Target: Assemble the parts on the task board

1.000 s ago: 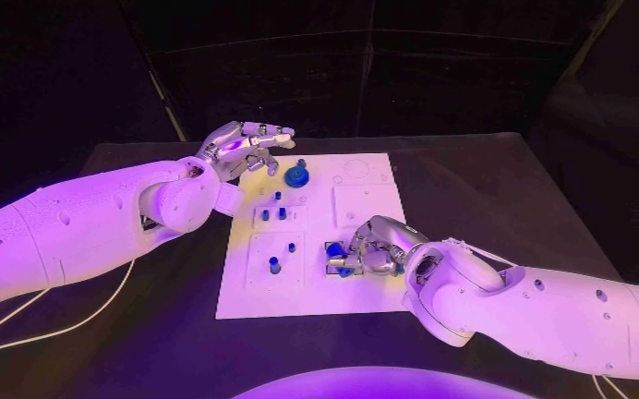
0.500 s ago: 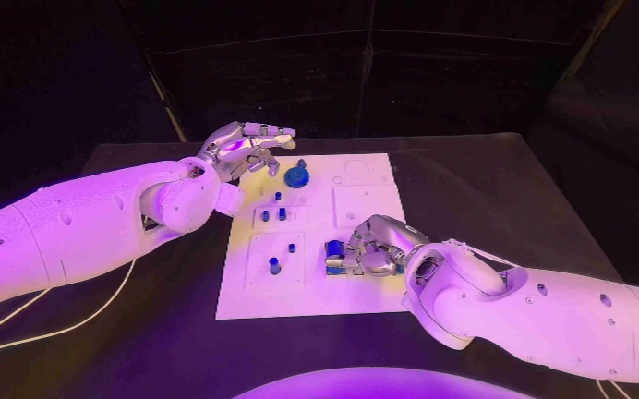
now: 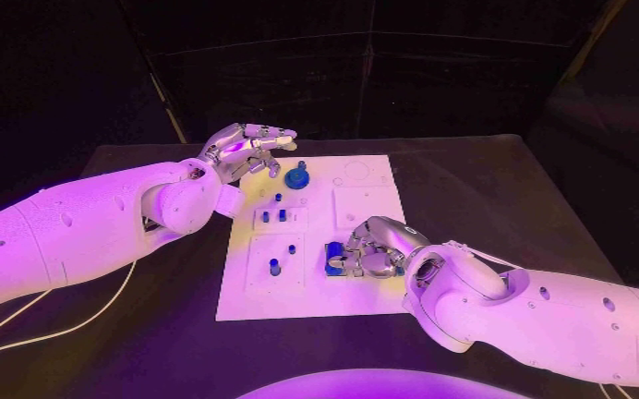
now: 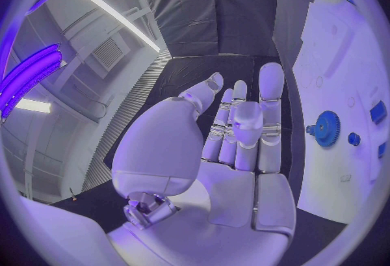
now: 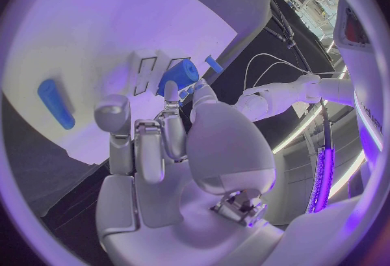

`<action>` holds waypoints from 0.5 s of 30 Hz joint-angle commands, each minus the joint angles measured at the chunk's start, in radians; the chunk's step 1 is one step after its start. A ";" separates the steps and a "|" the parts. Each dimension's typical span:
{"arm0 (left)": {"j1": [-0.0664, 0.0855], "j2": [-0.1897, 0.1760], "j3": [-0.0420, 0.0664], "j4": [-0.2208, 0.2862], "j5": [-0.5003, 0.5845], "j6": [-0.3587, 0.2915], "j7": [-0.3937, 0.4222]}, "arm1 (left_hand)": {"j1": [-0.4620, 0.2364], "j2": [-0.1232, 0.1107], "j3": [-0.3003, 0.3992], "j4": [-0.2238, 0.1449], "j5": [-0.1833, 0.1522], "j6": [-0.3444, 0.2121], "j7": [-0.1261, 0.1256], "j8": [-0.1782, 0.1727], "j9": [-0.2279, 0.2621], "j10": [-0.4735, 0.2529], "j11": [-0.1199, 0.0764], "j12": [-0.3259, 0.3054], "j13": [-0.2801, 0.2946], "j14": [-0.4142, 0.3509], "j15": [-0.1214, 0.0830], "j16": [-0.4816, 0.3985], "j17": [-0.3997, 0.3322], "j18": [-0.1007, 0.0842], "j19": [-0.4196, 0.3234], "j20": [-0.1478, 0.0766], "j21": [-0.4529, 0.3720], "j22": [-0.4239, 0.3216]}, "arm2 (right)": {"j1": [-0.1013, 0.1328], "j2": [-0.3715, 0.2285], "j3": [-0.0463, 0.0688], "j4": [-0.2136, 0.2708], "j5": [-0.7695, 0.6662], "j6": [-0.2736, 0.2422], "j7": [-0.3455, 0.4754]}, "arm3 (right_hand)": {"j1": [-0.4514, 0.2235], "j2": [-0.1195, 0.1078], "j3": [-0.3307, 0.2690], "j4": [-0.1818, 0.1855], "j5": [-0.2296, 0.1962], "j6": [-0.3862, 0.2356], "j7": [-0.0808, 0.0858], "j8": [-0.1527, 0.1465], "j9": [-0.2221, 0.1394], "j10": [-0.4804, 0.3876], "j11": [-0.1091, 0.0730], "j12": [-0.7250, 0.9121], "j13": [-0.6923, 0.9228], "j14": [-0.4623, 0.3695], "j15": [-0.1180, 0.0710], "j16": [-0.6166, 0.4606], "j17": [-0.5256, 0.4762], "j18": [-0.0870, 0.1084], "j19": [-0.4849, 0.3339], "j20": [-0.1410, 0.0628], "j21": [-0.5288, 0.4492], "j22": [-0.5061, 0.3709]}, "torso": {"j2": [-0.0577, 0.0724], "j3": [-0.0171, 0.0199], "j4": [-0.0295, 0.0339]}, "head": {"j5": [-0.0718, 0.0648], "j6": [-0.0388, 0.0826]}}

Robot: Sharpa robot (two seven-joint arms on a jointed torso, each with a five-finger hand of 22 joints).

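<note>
While seating: I keep the right robot hand (image 3: pixel 370 249) shut, with the blue part (image 3: pixel 333 257) just beyond its fingertips, above the task board (image 3: pixel 367 200).
Left robot hand (image 3: pixel 247 150): released, beside the blue gear (image 3: pixel 297 177).
Advice: I press straight, without tilt.

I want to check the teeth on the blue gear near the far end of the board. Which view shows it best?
The left wrist view: the blue gear faces the camera unobstructed, its toothed rim visible against the task board. In the head view the gear is small, beside the left hand. I cannot make it out for certain in the right wrist view.
</note>
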 commanded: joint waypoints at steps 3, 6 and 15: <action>0.001 0.001 0.001 0.001 0.002 0.013 0.005 | -0.001 0.005 -0.004 0.000 0.003 -0.007 0.002 0.006 0.000 -0.010 0.000 0.005 0.001 -0.005 0.005 0.003 -0.001 0.015 0.001 0.006 -0.004 -0.001 | 0.001 0.002 0.000 -0.005 -0.021 0.028 -0.015 | 0.028 0.021 0.003 -0.011 0.032 0.005 -0.009 0.007 0.005 0.007 -0.007 0.008 0.023 0.091 -0.008 0.006 0.201 -0.017 0.005 -0.007 0.007 0.006 | 0.001 -0.0007 0.0007 | 0.000 0.001; 0.001 0.000 0.001 0.001 0.002 0.013 0.004 | -0.001 0.005 -0.004 0.000 0.003 -0.007 0.002 0.006 0.000 -0.010 0.000 0.005 0.001 -0.005 0.005 0.003 -0.001 0.015 0.001 0.006 -0.004 -0.001 | 0.001 0.003 0.000 -0.008 -0.023 0.042 -0.021 | 0.032 0.023 0.004 -0.013 0.035 0.005 -0.010 0.007 0.006 0.008 -0.008 0.008 0.024 0.091 -0.009 0.006 0.201 -0.018 0.006 -0.007 0.007 0.008 | 0.001 -0.0006 -0.0008 | 0.001 0.001; 0.001 -0.003 0.000 0.002 0.002 0.013 0.003 | -0.001 0.005 -0.004 0.000 0.003 -0.007 0.002 0.006 0.000 -0.010 0.000 0.005 0.001 -0.005 0.005 0.003 -0.001 0.015 0.001 0.006 -0.004 -0.001 | 0.001 0.000 0.000 -0.008 -0.024 0.073 -0.024 | 0.074 0.015 0.003 -0.045 0.001 0.007 -0.013 0.009 0.012 0.009 -0.011 0.007 0.025 0.092 -0.012 0.007 0.204 -0.018 0.007 -0.011 0.008 0.010 | 0.001 0.0001 -0.0014 | 0.002 -0.002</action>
